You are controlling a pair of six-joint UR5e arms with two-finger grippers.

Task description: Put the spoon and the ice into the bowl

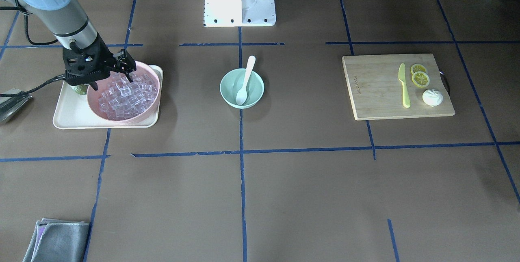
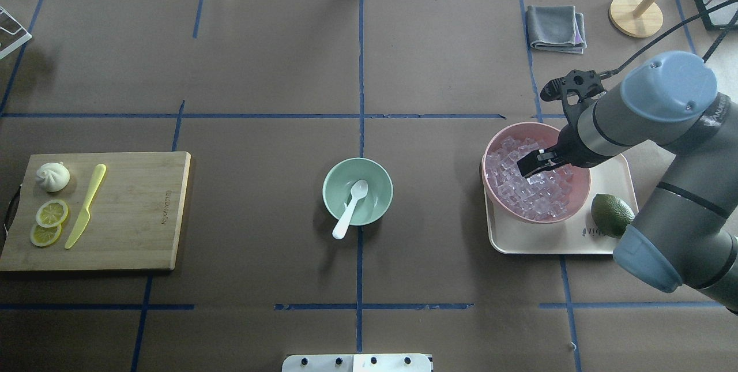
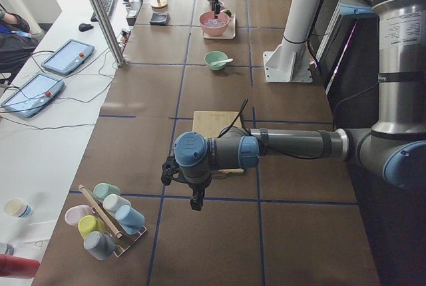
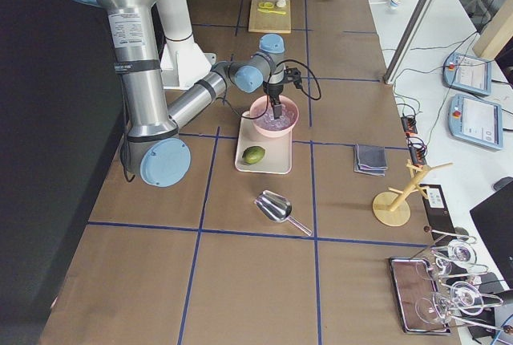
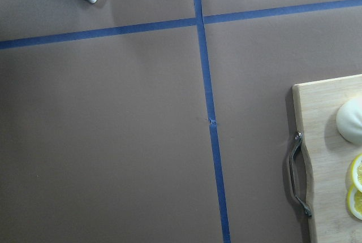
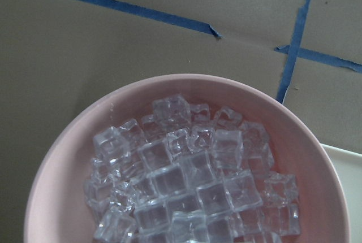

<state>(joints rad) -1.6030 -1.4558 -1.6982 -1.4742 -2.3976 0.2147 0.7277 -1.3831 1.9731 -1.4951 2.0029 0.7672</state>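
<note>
**Spoon in, ice to come**

At the table's left end the left gripper (image 3: 196,199) hangs beyond the cutting board (image 2: 132,210). Only a side view shows it, so I cannot tell whether its jaws are apart or together. On the board, by the left edge, lie a yellow knife (image 2: 86,205), lemon slices and a bun, none of which the task needs.

At the table's centre stands the green bowl (image 2: 334,179). The spoon (image 2: 351,206) is already in it, scoop inside and handle leaning out over the rim toward the robot's edge. No ice is in it yet.

Near the right edge a pink bowl (image 2: 490,156) heaped with ice (image 2: 527,187) sits on a tray (image 2: 553,242), with an avocado (image 2: 612,215) beside it. The right gripper (image 1: 113,83) hovers over the heap, jaws apart and empty.

Picking the ice looks like the step in hand. The next move calls for lowering onto a single cube and closing gently, since the cubes look slick and tightly packed. The cube then has to travel leftward to the green bowl.
</note>
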